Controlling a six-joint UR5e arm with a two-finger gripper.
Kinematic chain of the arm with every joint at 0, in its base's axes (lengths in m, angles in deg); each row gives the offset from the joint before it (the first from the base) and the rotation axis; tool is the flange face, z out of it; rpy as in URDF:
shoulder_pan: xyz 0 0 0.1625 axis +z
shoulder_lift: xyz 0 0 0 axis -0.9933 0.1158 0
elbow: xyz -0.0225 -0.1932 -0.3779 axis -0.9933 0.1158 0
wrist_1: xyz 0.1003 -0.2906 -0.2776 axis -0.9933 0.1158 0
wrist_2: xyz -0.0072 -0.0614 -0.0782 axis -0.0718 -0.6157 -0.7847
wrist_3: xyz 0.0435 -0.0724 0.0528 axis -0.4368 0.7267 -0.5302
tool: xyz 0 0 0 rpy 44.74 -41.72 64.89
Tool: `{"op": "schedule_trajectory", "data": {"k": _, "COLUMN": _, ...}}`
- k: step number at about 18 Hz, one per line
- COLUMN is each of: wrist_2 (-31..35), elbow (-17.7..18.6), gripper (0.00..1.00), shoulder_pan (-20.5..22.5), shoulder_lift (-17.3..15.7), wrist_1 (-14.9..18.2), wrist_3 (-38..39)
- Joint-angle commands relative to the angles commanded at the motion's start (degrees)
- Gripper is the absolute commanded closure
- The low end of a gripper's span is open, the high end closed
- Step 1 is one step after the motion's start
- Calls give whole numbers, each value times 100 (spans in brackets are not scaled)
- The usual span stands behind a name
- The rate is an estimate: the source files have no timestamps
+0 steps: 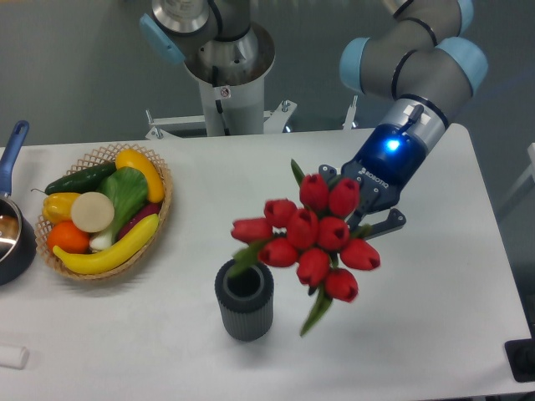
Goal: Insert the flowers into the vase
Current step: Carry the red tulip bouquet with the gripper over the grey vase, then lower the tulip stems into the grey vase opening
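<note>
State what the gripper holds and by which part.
The gripper holds the flowers, gripped at the stem end behind the buds; the exact contact is hidden by the blooms.
</note>
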Motion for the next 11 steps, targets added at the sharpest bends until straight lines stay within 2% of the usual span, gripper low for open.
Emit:
{"op": "schedule_trajectory", "data": {"k": 7, "wrist_2": -712, "elbow": 185, "gripper": 86, "shoulder_pan": -220, "shoulder_lift": 0, "wrist_1": -17, "wrist_3": -282}}
{"op": "schedule_trajectory", "data": {"k": 11, "wrist_2": -793, "elbow": 229, "gripper": 86, "shoulder_pan": -361, "shoulder_lift": -9, "wrist_1": -17, "wrist_3": -282}}
